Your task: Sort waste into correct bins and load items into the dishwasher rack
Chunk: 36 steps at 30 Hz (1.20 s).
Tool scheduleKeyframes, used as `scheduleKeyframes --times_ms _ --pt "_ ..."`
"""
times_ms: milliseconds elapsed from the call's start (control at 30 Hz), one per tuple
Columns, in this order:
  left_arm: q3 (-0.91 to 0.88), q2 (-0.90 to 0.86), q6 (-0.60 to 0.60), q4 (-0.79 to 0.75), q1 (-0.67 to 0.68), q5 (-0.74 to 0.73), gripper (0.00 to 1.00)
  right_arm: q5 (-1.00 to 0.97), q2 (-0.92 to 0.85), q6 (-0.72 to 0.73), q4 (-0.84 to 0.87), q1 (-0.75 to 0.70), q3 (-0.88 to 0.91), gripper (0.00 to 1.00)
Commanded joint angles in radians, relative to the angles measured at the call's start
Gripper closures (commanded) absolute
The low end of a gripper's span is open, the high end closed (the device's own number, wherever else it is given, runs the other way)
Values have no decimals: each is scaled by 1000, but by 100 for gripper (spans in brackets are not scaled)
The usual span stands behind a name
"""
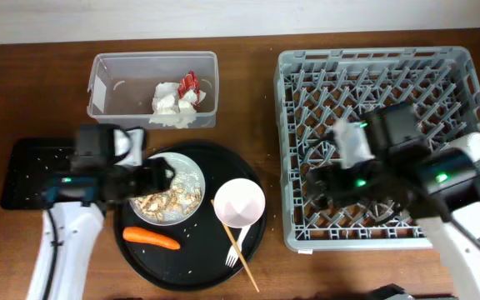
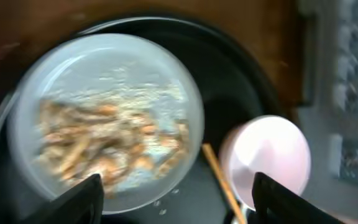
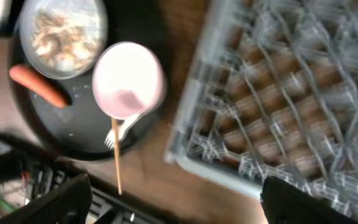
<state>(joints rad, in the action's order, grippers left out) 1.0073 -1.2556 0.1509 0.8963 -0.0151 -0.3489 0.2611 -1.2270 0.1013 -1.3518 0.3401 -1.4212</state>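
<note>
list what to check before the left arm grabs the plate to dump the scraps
1. left gripper open and empty: ok, fingers apart, nothing between them.
2. plate below that gripper: ok, it fills the left half of the left wrist view.
3. food scraps inside the plate: ok, none over the rim.
4. napkin in the clear tub: ok.
5. carrot binned: not ok, it lies on the round black tray beside the plate.
6. shallow black tray has room: ok, only crumbs show.
</note>
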Motion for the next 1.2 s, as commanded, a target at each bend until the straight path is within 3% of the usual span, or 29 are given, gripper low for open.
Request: scheduleKeyframes --times_ms 0,67,233,300,333,400,433,500,567,867,967,1067,1167 --pt "3 3 -6 22 -67 6 21 5 -82 -10 79 256 -18 10" --pt "3 3 -6 35 -71 6 21 -148 -258 65 153 372 -18 10" --pt "2 3 -6 57 -71 8 20 -167 -545 148 272 345 -17 11" --pt "2 3 -6 60 -71 17 20 -173 -638 170 270 344 -17 17" --pt "2 3 -6 60 -71 17 20 -181 -692 171 270 343 -17 25" --pt "2 3 -6 60 -71 17 20 -195 -727 196 269 321 -15 33" --pt "2 3 -6 60 -71 17 20 -195 -731 196 267 307 -13 46" --pt "2 3 -6 60 -71 17 20 -195 -731 196 268 303 2 50" --pt "2 3 -6 60 -71 17 20 -193 -731 196 268 304 18 66" --pt "2 3 -6 60 -71 17 20 -134 -732 196 268 309 18 96" --pt "2 3 -6 60 -71 17 20 -146 -715 196 262 306 -16 96" --pt "2 3 -7 60 -71 17 20 -402 -616 196 111 306 -244 96" --pt "2 3 -7 60 -71 17 20 -856 -516 196 24 266 -544 96"
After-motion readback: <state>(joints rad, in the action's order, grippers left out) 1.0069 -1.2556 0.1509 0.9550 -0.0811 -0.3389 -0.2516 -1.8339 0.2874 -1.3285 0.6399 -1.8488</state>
